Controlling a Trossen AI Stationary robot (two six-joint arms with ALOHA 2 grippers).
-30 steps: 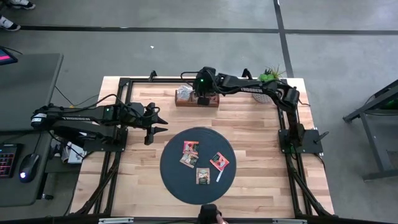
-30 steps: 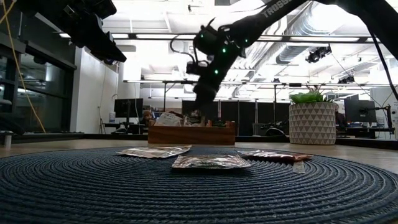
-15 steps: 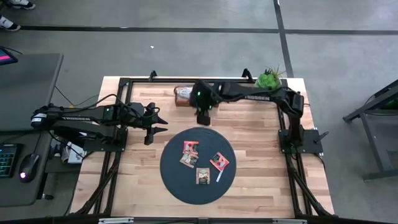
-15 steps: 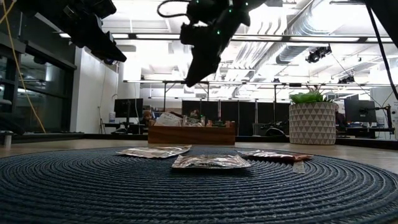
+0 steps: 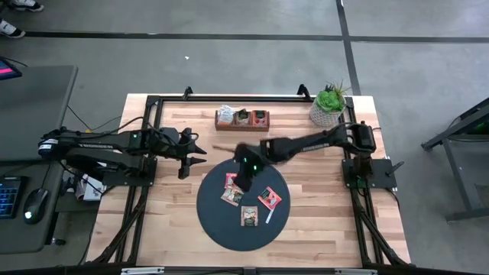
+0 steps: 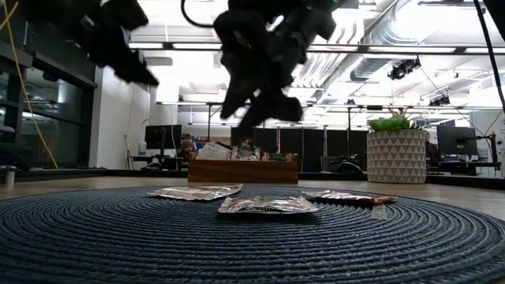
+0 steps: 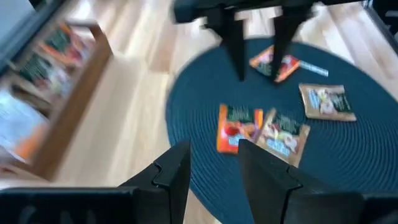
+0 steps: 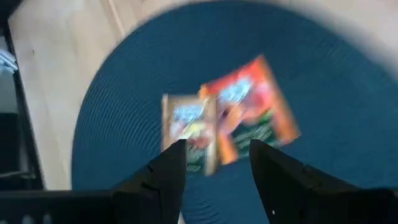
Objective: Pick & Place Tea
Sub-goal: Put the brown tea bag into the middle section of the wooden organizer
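the bench point(image 5: 306, 229) is topped by the dark round mat point(image 5: 218, 221), the landmark here. four tea sachets point(image 5: 250, 216) are spread flat on the mat's middle, and more are kept in a wooden box point(image 5: 242, 118) well beyond the mat's far edge. the right gripper point(image 5: 238, 183) is hung over the mat, right above the overlapping red and brown pair point(image 8: 227, 127), jaws apart and empty, so it's clearly the nearer one. the left gripper point(image 5: 200, 155) is parked off the mat's left side, jaws apart too.

Four flat tea sachets point(image 5: 249, 198) on the dark round mat point(image 5: 212, 215), two overlapping, more sachets point(image 5: 241, 116) in the wooden box point(image 5: 242, 124)
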